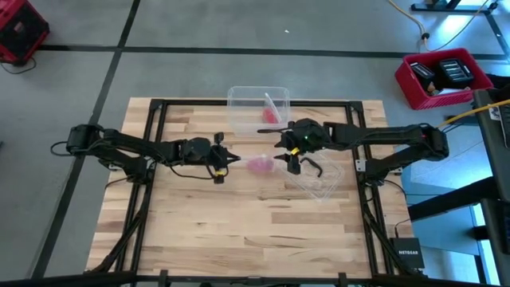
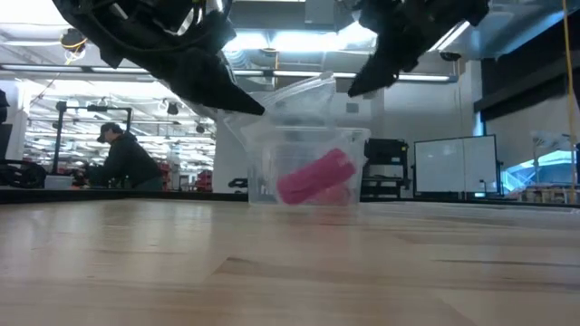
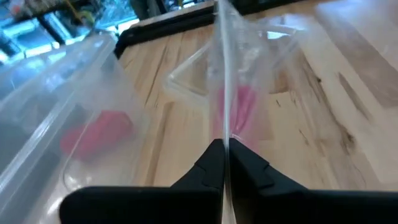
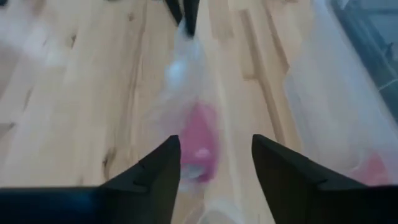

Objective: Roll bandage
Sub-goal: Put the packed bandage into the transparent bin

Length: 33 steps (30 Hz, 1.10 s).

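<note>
Beside the clear box (image 1: 256,108): bandage (image 1: 259,165), just off its near wall, inside a thin clear wrapper (image 3: 249,74).
Left gripper (image 3: 225,158): clenched on the wrapper's edge, bandage just beyond its tips.
Right gripper (image 4: 215,158): fingers spread, short of the bandage.
Bandage look: small pink roll, blurred through plastic.
Box contents: second pink roll (image 2: 315,177).

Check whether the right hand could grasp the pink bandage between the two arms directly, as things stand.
Probably not directly: the bandage sits inside a clear wrapper pinched by the shut left hand; the open right hand would meet plastic first.
</note>
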Motion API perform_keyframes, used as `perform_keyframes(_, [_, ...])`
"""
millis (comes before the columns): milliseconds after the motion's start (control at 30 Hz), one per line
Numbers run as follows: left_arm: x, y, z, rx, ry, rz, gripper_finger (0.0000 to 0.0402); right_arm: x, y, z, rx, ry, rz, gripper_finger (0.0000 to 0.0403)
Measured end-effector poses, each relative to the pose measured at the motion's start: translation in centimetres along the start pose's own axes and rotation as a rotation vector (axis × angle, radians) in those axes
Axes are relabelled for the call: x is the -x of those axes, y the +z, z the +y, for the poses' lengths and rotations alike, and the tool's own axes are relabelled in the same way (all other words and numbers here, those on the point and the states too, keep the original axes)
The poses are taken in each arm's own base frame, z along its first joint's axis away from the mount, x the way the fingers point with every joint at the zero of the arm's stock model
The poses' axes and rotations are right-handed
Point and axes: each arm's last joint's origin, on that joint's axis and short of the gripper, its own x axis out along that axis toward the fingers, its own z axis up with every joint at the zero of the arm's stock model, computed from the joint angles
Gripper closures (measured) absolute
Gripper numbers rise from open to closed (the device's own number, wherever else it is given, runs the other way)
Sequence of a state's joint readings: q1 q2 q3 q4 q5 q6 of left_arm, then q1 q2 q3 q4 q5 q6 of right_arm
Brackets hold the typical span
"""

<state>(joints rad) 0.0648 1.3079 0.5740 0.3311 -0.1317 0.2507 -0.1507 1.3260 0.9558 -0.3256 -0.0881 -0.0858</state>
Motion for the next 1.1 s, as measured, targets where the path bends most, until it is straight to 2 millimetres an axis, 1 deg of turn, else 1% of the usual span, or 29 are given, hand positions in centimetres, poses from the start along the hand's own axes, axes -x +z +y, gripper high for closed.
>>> perform_keyframes(100, [0.0, 0.0, 0.0, -0.052, -0.005, -0.003, 0.04, 0.3, 0.6, 0.0, -0.004, 0.001, -0.03, 0.019])
perform_keyframes(200, [0.0, 0.0, 0.0, -0.063, -0.005, 0.004, 0.0399, -0.2, 0.9, 0.0, -0.007, 0.018, -0.062, 0.0186])
perform_keyframes(367, [0.0, 0.1, -0.1, -0.074, -0.006, -0.003, 0.04, -1.8, 1.7, 0.0, -0.093, 0.104, -0.153, 0.0185])
perform_keyframes(433, [0.0, 0.0, -0.1, -0.072, -0.005, -0.001, 0.04, -2.6, 2.0, 0.4, -0.137, 0.147, -0.179, 0.0185])
perform_keyframes(567, [0.0, 0.0, -0.1, -0.055, 0.008, 0.002, 0.0399, -3.7, 1.8, 1.3, -0.202, 0.179, -0.155, 0.0185])
perform_keyframes(700, [0.0, 0.1, -0.1, -0.054, 0.011, -0.008, 0.0399, -4.8, 1.5, 2.4, -0.228, 0.145, -0.135, 0.0185])
perform_keyframes(833, [0.0, 0.2, -0.1, -0.078, 0.012, -0.011, 0.0399, -5.1, 1.5, 2.8, -0.223, 0.106, -0.143, 0.0186])
perform_keyframes(967, [0.0, 0.2, 0.0, -0.098, 0.015, -0.019, 0.0399, -5.6, 1.0, 2.7, -0.232, 0.087, -0.108, 0.021])
perform_keyframes(1100, [0.0, 0.3, -0.1, -0.117, 0.01, -0.021, 0.0399, -6.1, 0.8, 2.7, -0.226, 0.081, -0.094, 0.0258])
